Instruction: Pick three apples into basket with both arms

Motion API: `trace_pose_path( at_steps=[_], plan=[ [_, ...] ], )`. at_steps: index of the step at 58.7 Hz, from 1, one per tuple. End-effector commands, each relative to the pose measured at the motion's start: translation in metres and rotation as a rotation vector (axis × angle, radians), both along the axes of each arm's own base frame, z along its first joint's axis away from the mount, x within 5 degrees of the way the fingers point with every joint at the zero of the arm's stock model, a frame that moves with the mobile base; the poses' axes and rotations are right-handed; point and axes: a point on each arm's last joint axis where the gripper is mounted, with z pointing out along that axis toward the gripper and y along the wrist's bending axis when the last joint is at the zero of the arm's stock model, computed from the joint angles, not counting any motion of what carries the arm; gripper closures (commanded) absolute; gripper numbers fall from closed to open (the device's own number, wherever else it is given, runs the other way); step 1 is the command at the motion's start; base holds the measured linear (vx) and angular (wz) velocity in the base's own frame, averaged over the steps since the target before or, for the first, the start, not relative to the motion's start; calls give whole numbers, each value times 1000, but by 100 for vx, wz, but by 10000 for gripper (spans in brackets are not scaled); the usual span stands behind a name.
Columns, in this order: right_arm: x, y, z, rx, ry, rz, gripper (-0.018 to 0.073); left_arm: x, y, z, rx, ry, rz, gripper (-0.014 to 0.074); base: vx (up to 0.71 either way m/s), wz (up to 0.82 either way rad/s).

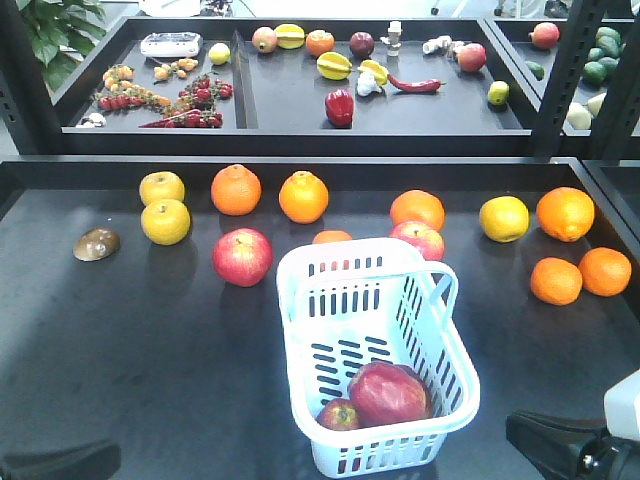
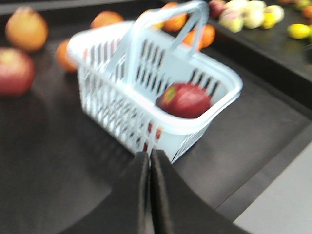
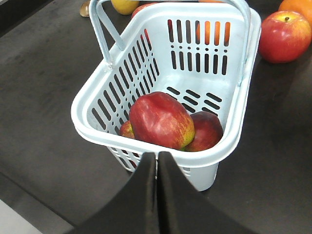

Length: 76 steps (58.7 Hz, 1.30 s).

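Note:
The pale blue basket (image 1: 350, 250) stands on the dark table, near the front and right of centre. In the right wrist view three red apples lie in its near end: a big one (image 3: 161, 119), one to its right (image 3: 207, 130) and a small one (image 3: 127, 129). Two more apples rest on the table, one left of the basket (image 1: 242, 256) and one behind it (image 1: 418, 238). My left gripper (image 2: 149, 155) is shut and empty, low in front of a basket (image 2: 214, 117) corner. My right gripper (image 3: 157, 155) is shut and empty, just short of the near rim (image 3: 105, 136).
Oranges (image 1: 236, 189) (image 1: 565, 212) and yellow pears (image 1: 165, 221) (image 1: 504, 218) lie across the back of the table, and a brown object (image 1: 97, 243) lies at the left. A raised shelf (image 1: 300, 140) behind holds mixed produce. Black posts (image 1: 565, 70) stand at the right.

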Motion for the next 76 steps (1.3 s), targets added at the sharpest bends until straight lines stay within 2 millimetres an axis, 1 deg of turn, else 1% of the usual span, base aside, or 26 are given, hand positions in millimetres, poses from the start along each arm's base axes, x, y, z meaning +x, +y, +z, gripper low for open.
trace_pose_path(
  at_steps=[1,5,8,15,21,26,37,52,56,66,76],
  plan=[
    [5,-1,11,24,-60,-33,568,6,7,-4,-78,-1,129,602,0,0],
    [5,-1,11,24,-60,-33,568,8,12,-9,-99,-10,194,602,0,0],
    [5,-1,11,24,-60,-33,568,9,14,-11,-85,-41,218,602,0,0],
    [5,-1,11,24,-60,-33,568,8,16,-17,3,-100,189,602,0,0],
    [5,-1,11,24,-60,-33,568,4,18,-29,78,-115,163,602,0,0],
    [5,-1,11,24,-60,-33,568,2,21,-39,90,-98,173,602,0,0],
    [5,-1,11,24,-60,-33,568,6,24,-32,97,-192,205,602,0,0],
    [5,-1,11,24,-60,-33,568,6,24,-25,153,-311,178,602,0,0],
    [5,-1,11,24,-60,-33,568,3,26,-21,135,-352,187,602,0,0],
    [5,-1,11,24,-60,-33,568,-9,40,-5,48,-507,278,602,0,0],
    [5,-1,11,24,-60,-33,568,-23,50,-2,117,-611,343,602,0,0]
  ],
)
